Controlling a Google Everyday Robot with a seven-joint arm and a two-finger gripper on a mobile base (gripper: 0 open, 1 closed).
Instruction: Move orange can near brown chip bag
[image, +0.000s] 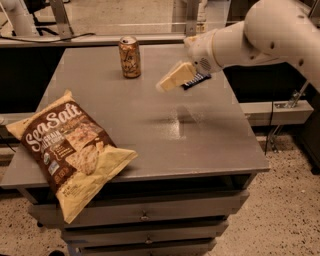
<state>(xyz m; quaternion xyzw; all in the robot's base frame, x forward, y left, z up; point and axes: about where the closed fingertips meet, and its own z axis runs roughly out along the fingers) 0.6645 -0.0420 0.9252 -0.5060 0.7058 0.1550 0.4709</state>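
Camera view showed you the orange can (129, 57) upright near the far edge of the grey desk (200, 145), well apart from the brown chip bag (67, 150), which lay flat on the near left corner. The pincer (172, 80) hovered above the desk, right of the can; you could not tell its state. A dark blue snack bar wrapper (198, 78) lay just behind it.

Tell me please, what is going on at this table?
A white robot arm reaches over the grey table from the right. Its gripper hangs above the surface, right of the orange can and apart from it. The can stands upright at the far edge; the brown chip bag lies at the near left corner.
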